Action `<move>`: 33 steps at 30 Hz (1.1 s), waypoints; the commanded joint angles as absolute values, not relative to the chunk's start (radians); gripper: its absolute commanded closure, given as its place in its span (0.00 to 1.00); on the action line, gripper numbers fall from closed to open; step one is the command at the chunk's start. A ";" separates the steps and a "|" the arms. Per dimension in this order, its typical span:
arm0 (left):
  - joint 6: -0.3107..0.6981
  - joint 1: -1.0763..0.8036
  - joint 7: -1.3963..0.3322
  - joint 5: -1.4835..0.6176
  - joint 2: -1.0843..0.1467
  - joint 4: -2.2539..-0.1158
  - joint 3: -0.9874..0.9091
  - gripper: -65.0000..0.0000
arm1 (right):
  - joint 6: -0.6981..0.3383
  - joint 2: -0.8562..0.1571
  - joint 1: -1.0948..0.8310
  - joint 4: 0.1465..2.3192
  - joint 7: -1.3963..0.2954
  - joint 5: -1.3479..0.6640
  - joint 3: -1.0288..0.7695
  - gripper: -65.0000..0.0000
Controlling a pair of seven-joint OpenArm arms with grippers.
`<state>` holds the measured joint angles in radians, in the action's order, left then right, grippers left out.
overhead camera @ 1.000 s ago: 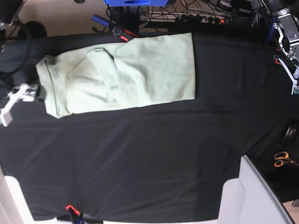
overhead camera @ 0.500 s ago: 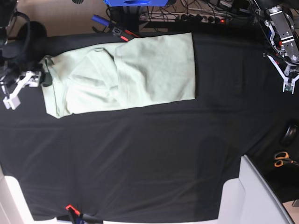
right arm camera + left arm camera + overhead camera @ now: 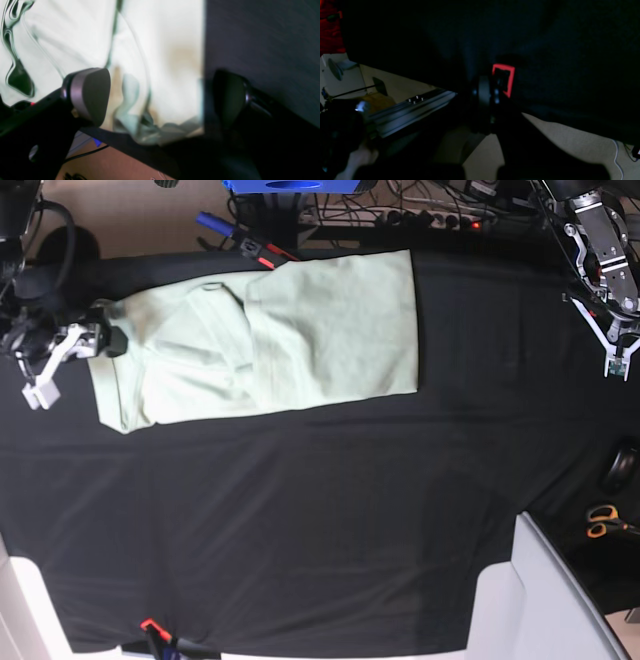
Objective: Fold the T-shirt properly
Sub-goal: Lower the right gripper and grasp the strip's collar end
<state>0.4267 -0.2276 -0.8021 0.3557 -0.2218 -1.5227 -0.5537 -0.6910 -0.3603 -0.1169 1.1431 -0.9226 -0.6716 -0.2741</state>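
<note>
The T-shirt point(image 3: 300, 330) lies partly folded on the far left part of the black cloth table cover point(image 3: 300, 520), a pale green oblong with creases at its left end. My right gripper point(image 3: 75, 362) stands open across that left end, one finger over the fabric and the other over the black cloth. In the right wrist view the T-shirt point(image 3: 162, 50) fills the upper left, and its straight edge runs between the fingers of the right gripper point(image 3: 160, 97). My left gripper point(image 3: 618, 365) hangs shut and empty at the far right, well away from the shirt.
Orange-handled scissors point(image 3: 605, 522) and a black round object point(image 3: 622, 468) lie at the right edge. A white surface point(image 3: 550, 600) is at the bottom right. Red clamps point(image 3: 262, 252) point(image 3: 503, 77) hold the cloth. An aluminium rail point(image 3: 412, 112) runs below the table edge.
My right gripper has moved down and to the right, from beside the shirt's left end onto it, still open. The left gripper swung slightly inward, then held still.
</note>
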 commanded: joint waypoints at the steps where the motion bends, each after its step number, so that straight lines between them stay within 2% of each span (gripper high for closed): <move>1: 0.420 -0.229 -0.794 0.363 -0.240 -1.543 -0.559 1.00 | -0.698 -0.354 -0.114 1.148 -0.938 -0.676 -0.249 0.04; 14: 0.420 -0.245 -0.792 0.363 -0.239 -1.540 -0.558 1.00 | -0.698 -0.283 -0.114 1.152 -0.937 -0.679 -0.107 0.04; 16: 0.420 -0.245 -0.792 0.363 -0.239 -1.538 -0.558 1.00 | -0.698 -0.282 -0.114 1.152 -0.937 -0.679 -0.099 0.07; 25: 0.420 -0.243 -0.792 0.363 -0.239 -1.535 -0.553 1.00 | -0.698 -0.263 -0.111 1.145 -0.937 -0.674 -0.097 0.58; 29: 0.420 -0.243 -0.792 0.363 -0.239 -1.535 -0.555 1.00 | -0.698 -0.268 -0.108 1.144 -0.937 -0.673 -0.097 0.95; 30: 0.420 -0.243 -0.792 0.363 -0.239 -1.535 -0.556 1.00 | -0.698 -0.271 -0.108 1.144 -0.937 -0.673 -0.097 1.00; 33: 0.420 -0.243 -0.792 0.363 -0.239 -1.535 -0.558 1.00 | -0.698 -0.286 -0.096 1.141 -0.935 -0.673 -0.102 0.99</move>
